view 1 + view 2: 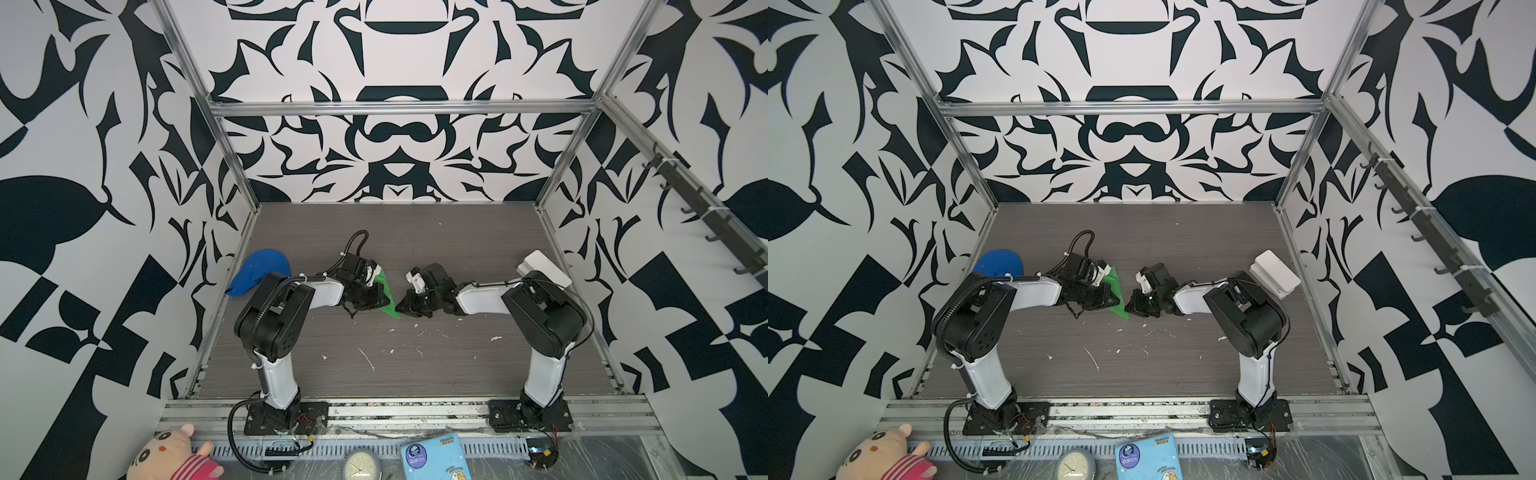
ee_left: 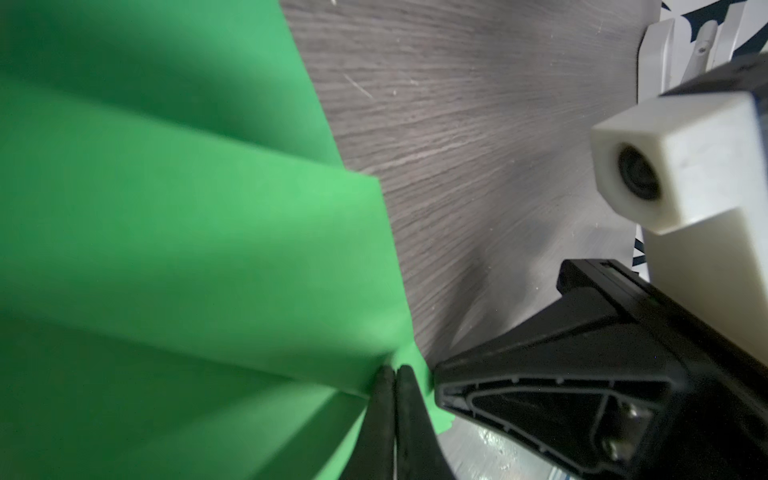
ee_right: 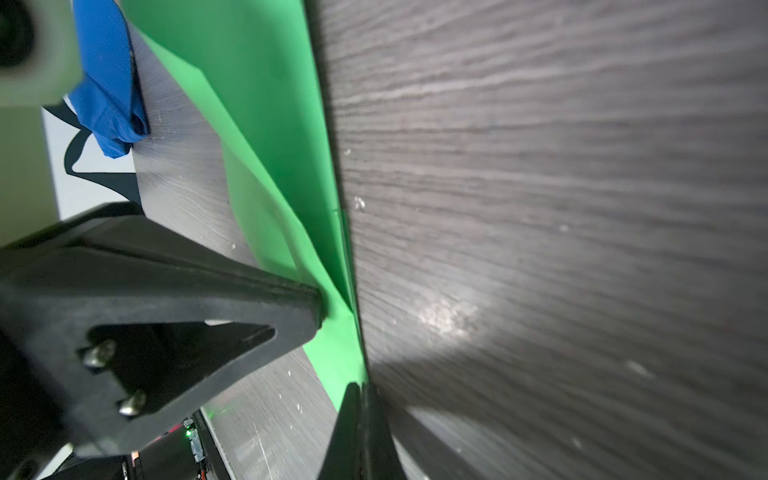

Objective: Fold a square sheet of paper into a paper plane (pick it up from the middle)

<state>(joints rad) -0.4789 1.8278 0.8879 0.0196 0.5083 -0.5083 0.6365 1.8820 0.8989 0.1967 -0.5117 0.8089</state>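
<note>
The square sheet of paper shows as a folded, narrow, pointed green paper plane (image 1: pixel 387 296) (image 1: pixel 1116 296), lying mid-table between the two grippers. Its creased layers fill the left wrist view (image 2: pixel 187 249) and run as a long strip in the right wrist view (image 3: pixel 266 124). My left gripper (image 1: pixel 376 296) (image 2: pixel 395 370) is shut, pinching a fold of the plane near one end. From the opposite side, my right gripper (image 1: pixel 402 308) (image 3: pixel 360 387) is shut on the plane's narrow tip. The two grippers' fingertips are almost touching.
A blue cloth cap (image 1: pixel 259 272) (image 3: pixel 108 83) lies at the left edge behind the left arm. A white box (image 1: pixel 544 268) sits at the back right. Small white scraps (image 1: pixel 368 359) dot the grey table (image 1: pixel 457 249). A plush toy (image 1: pixel 174 455), clock and blue packet lie beyond the front rail.
</note>
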